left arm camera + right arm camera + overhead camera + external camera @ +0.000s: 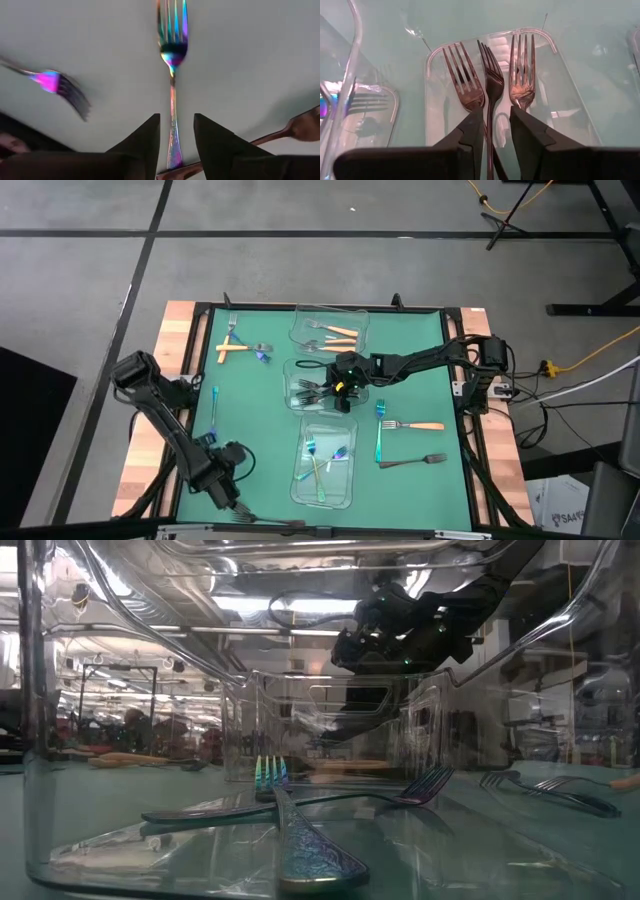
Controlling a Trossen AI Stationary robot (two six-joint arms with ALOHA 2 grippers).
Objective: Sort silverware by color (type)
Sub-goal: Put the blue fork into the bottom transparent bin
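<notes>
Nearest the lens in the low view sits the clear container of iridescent forks [300, 840], the forks crossed on its floor; in the high view it is the tray closest to the robot's side of the green mat [260, 395].

The middle container [296, 372] holds dark grey forks, and the right gripper [345, 387] hangs right over it. In its wrist view a dark fork [492, 82] stands between the fingers, handle gripped, tines hanging just above two others lying in the tray; I judge the claw clenched on it, about to drop it in. The far container [303, 320] holds orange-handled forks.

The left gripper [240, 511] is down at the mat's near left edge, fingers straddling the handle of an iridescent fork [172, 60] but, as it looks, apart from it: released rather than gripping.

Unsorted pieces remain: an orange-handled fork [420, 425], a dark fork [412, 461] and a teal fork [380, 435] to the right, crossed orange-handled pieces [232, 346] at far left.

Next, I judge, the right claw should stay still over the dark tray, and the left should close squarely on its handle before lifting.
</notes>
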